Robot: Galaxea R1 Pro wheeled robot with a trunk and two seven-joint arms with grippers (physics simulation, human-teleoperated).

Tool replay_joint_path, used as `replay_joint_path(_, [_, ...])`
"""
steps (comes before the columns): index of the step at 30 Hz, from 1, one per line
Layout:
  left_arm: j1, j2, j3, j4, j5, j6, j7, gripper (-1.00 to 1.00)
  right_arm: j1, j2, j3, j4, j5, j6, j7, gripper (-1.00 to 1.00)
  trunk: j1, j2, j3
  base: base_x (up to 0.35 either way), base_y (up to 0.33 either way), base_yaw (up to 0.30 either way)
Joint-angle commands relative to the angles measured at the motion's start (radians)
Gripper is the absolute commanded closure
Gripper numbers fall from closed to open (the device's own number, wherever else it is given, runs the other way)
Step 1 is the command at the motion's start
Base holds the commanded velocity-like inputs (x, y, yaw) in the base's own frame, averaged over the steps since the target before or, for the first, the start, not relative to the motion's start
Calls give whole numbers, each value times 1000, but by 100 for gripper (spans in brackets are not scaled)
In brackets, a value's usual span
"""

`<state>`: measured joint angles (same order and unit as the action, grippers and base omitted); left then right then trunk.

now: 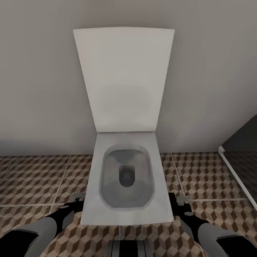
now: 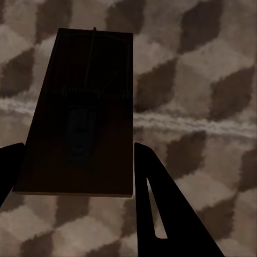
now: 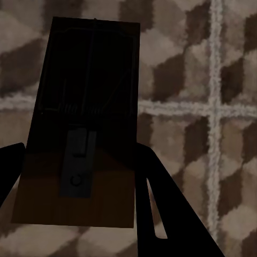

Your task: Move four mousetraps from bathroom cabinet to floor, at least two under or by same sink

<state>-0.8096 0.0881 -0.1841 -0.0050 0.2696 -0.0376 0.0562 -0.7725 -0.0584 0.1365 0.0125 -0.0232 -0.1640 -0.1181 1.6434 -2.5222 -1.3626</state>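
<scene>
In the left wrist view, a dark-brown mousetrap point(image 2: 85, 112) sits clamped between the black fingers point(image 2: 158, 203) of my left gripper point(image 2: 75, 171), held above the cube-patterned bathroom floor point(image 2: 203, 80). A second mousetrap point(image 3: 88, 118), with a grey metal plate, is clamped the same way in my right gripper point(image 3: 77, 176) over a crossing of grout lines. From the head camera, the left gripper point(image 1: 76, 198) and right gripper point(image 1: 182, 200) hang low on either side of a toilet. The cabinet and the sink are out of view.
A white toilet point(image 1: 123, 178) with its lid raised stands straight ahead against a grey wall point(image 1: 35, 89). A dark panel with a white frame point(image 1: 237, 167) runs along the right. Patterned floor tiles point(image 1: 35, 178) lie on both sides of the toilet.
</scene>
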Motion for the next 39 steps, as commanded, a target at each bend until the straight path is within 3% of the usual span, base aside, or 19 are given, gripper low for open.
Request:
replay_joint_path(1, [0,0,-8,0,7,-2,2,100,-1,0,8,1,-4,-3,-5,100,0,0,-1,0,0,0])
replay_joint_path(39, [0,-1,-8,0,7,-7,7,100,-1,0,9,1,-3,0,6,100,0,0,-1,23,0,0])
